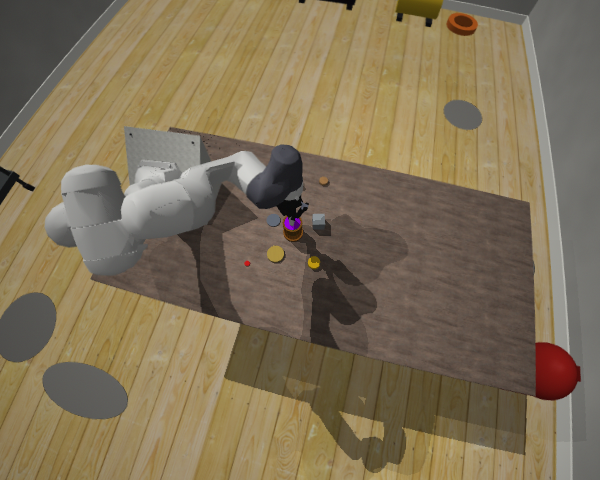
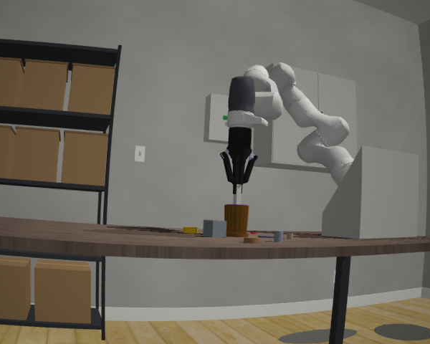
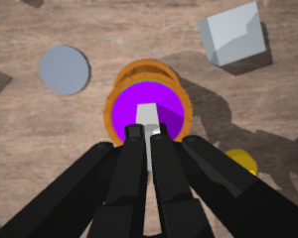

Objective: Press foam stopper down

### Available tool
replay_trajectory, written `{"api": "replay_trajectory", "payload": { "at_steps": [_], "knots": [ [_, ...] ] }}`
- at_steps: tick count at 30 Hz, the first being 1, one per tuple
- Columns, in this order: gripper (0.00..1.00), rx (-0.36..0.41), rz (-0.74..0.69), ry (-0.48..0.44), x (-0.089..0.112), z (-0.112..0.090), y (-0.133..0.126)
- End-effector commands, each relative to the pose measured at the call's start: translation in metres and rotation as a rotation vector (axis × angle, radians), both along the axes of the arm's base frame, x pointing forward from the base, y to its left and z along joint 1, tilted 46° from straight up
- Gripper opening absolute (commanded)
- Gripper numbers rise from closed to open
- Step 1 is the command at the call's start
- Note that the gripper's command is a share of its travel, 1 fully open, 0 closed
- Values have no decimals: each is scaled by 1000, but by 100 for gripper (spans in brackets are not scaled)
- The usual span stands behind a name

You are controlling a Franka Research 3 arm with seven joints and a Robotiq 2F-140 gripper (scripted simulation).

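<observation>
An orange-brown ribbed jar [image 2: 236,220] stands upright on the brown table, and it also shows in the overhead view [image 1: 292,231]. Its purple foam stopper fills the mouth. From the side only a thin purple edge [image 2: 236,204] shows at the rim. My gripper [image 2: 237,191] points straight down over the jar with its fingers shut together and nothing held. In the wrist view its pale fingertip pads [image 3: 148,130] meet the middle of the stopper's top. The gripper hides part of the stopper.
A grey cube [image 3: 231,33] stands close beside the jar, and a grey disc [image 3: 65,69] lies on the other side. A yellow round piece [image 3: 242,160], a yellow disc [image 1: 275,253], a small red ball [image 1: 247,263] and a tan disc [image 1: 323,180] lie around.
</observation>
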State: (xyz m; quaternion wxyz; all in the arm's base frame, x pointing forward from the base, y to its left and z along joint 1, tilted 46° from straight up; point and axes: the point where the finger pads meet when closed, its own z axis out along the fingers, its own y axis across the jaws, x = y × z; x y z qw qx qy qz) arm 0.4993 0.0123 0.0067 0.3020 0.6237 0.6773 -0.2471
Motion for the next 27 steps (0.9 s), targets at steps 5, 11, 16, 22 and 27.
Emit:
{"api": "replay_trajectory", "payload": {
  "at_steps": [5, 11, 16, 22, 27],
  "knots": [
    [0, -7, -9, 1, -2, 10, 7],
    [0, -7, -9, 1, -3, 18, 17],
    [0, -7, -9, 1, -3, 27, 27],
    [0, -7, -9, 1, -3, 31, 33],
    [0, -7, -9, 1, -3, 32, 33]
  ]
}}
